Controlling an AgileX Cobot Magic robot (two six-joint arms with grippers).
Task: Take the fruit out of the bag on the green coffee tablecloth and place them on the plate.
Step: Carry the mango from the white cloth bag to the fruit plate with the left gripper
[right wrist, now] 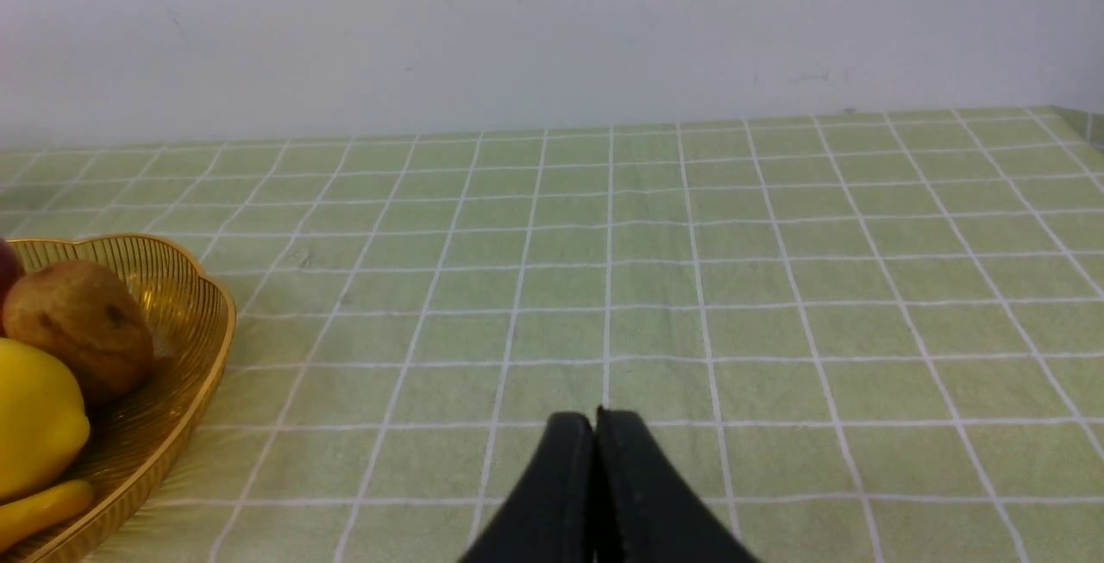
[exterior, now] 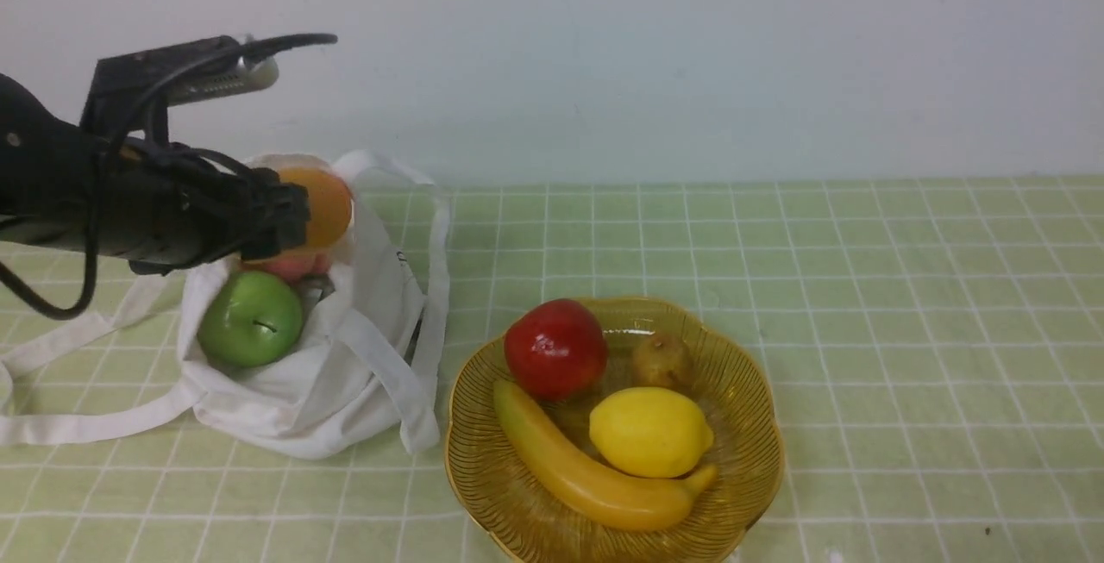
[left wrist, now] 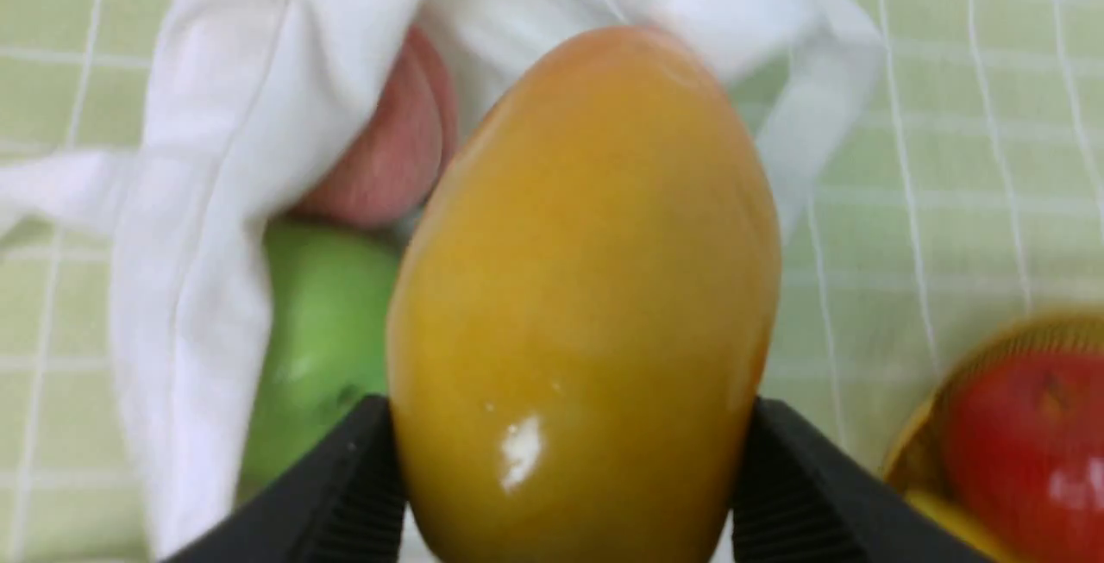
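L gripper [exterior: 289, 218] pinches the orange-yellow mango [exterior: 328, 201] across its belly, lifted just above the white bag [exterior: 345, 373]. Below its fingers, inside the bag: green apple [exterior: 250, 317] and pink peach [exterior: 293, 267]. Mango looks glossy, rigid, prob. light and slippery, so the widest part is the best hold. Plate [exterior: 759, 425] sits to the gripper's right. R gripper [right wrist: 595, 477] is pressed together, empty.
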